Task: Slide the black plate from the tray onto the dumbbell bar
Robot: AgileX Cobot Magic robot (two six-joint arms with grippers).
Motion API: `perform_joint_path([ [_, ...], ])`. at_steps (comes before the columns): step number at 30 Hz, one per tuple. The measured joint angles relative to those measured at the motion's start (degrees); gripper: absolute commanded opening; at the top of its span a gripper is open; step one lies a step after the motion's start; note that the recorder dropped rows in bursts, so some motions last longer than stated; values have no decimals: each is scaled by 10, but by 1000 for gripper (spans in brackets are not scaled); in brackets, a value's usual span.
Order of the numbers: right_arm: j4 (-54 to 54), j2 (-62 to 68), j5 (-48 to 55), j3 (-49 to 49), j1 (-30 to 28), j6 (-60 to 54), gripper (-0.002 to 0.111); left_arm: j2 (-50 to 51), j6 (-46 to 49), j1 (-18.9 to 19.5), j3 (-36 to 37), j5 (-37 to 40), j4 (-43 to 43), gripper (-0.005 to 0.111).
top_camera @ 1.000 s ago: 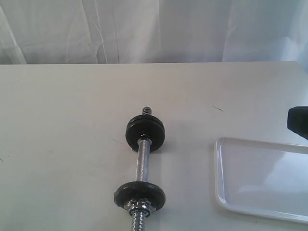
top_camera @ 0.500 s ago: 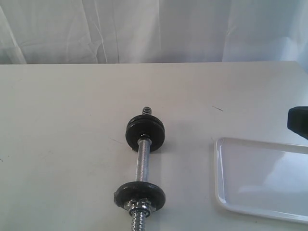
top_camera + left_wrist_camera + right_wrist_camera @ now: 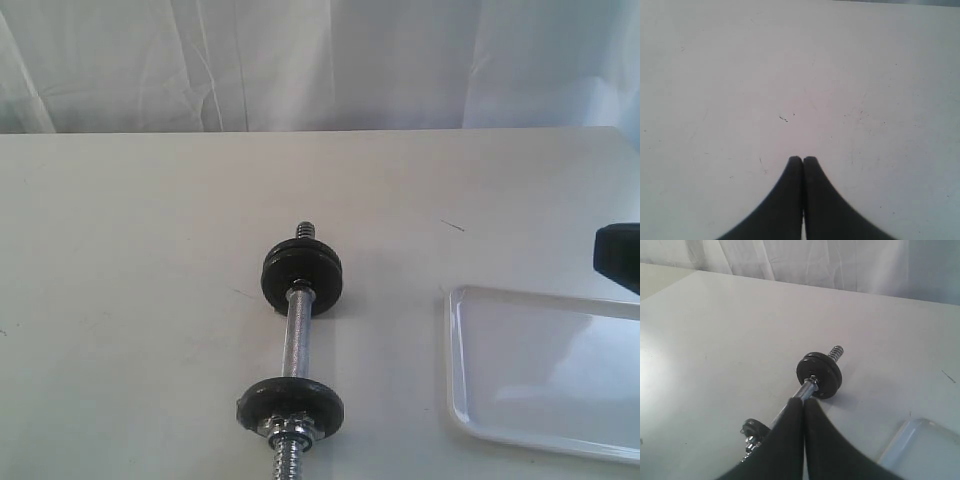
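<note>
The chrome dumbbell bar (image 3: 297, 337) lies on the table, pointing away from the front edge. A thick black disc stack (image 3: 302, 277) sits on its far end, and a single black disc (image 3: 290, 401) with a nut sits near its front end. I cannot tell which disc is the black plate. The visible part of the white tray (image 3: 452, 360) holds no disc. My right gripper (image 3: 617, 256) shows only as a dark tip above the tray's far edge. In its wrist view the right gripper (image 3: 804, 401) is shut and empty, with the bar (image 3: 808, 387) beyond it. My left gripper (image 3: 803, 159) is shut over bare table.
A white curtain (image 3: 320, 60) hangs behind the table's far edge. A corner of the tray (image 3: 920, 450) shows in the right wrist view. The left arm is outside the exterior view.
The right gripper's dark tip at the right edge has crept slightly to the left. The bar, discs and tray have not moved.
</note>
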Motion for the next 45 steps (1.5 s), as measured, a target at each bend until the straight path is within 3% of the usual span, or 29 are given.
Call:
perform_joint_path([
  [12, -5, -21, -10, 0, 164, 0, 0, 0, 0, 0, 0, 0, 0, 0],
  [30, -7, -237, -17, 28, 147, -1, 0, 0, 0, 0, 0, 0, 0, 0],
  [33, -105, -253, -28, 101, 147, -1, 0, 0, 0, 0, 0, 0, 0, 0],
  [41, -259, -258, -380, 304, 147, 0, 0, 0, 0, 0, 0, -1, 0, 0],
  [45, -296, -258, -411, 360, 146, 1, 0, 0, 0, 0, 0, -1, 0, 0],
])
